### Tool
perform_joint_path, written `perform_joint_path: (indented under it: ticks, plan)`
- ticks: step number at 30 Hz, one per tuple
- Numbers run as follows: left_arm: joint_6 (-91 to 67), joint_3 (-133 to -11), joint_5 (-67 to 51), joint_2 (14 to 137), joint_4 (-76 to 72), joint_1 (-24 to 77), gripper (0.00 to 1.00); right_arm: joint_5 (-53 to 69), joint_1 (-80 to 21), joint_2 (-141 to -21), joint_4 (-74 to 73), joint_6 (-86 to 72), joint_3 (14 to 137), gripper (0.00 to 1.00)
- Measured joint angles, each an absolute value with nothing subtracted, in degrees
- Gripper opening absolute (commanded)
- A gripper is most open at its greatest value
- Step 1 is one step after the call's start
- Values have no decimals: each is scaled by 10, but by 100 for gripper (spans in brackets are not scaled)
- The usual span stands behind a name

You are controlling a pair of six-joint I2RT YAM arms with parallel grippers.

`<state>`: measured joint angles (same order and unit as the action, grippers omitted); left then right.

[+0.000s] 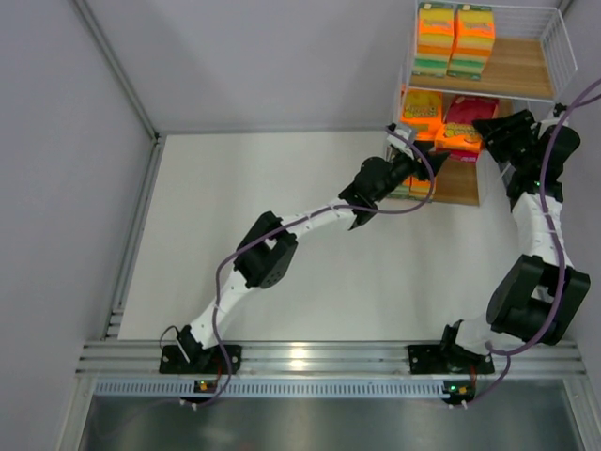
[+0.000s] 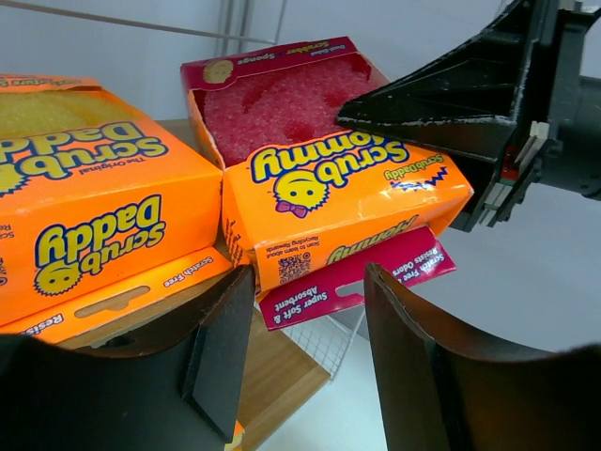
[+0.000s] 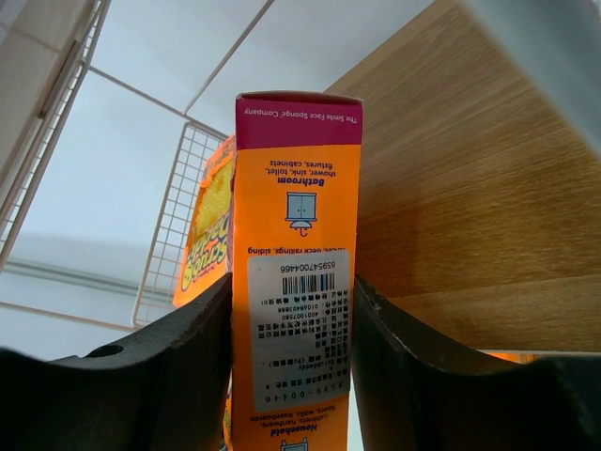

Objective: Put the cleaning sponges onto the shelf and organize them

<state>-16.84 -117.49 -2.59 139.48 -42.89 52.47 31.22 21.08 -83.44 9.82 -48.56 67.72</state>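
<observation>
The shelf (image 1: 515, 68) stands at the far right. Two stacks of cleaning sponges (image 1: 455, 39) sit on its top board. On the middle board lie an orange pack (image 1: 423, 110) and a magenta-red topped pack (image 1: 467, 122). My right gripper (image 1: 490, 130) is shut on the magenta-red topped pack; in the right wrist view the fingers (image 3: 188, 348) press both sides of its orange edge (image 3: 293, 235). My left gripper (image 1: 419, 162) is open and empty just in front of the shelf. In the left wrist view it (image 2: 305, 315) faces both packs (image 2: 319, 160) (image 2: 89, 207).
The white wire side of the shelf (image 3: 178, 216) is beside the held pack, with another orange pack (image 3: 208, 235) behind it. A wooden board (image 2: 272, 376) and more packs (image 1: 413, 188) lie on the tier below my left gripper. White table (image 1: 282, 188) spreads to the left.
</observation>
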Motion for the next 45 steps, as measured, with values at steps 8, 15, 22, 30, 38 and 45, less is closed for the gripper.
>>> perform_joint_path:
  ticks: [8, 15, 22, 30, 38, 45]
  plan:
    - [-178, -1239, 60, 1444, -434, 535, 47, 318, 212, -842, 96, -486, 684, 61]
    - [-190, -1261, 113, 1459, -433, 544, 47, 326, 211, -851, 77, -480, 699, 99]
    - [-188, -1298, 148, 1474, -433, 562, 47, 285, 197, -849, 23, -446, 720, 99]
    - [-172, -1301, 180, 1485, -432, 571, 46, 253, 173, -820, -57, -394, 731, 100]
    - [-157, -1312, 192, 1487, -424, 572, 46, 232, 174, -780, -67, -408, 682, 58]
    - [-138, -1256, 192, 1463, -427, 579, 50, 247, 174, -792, -70, -384, 704, 46]
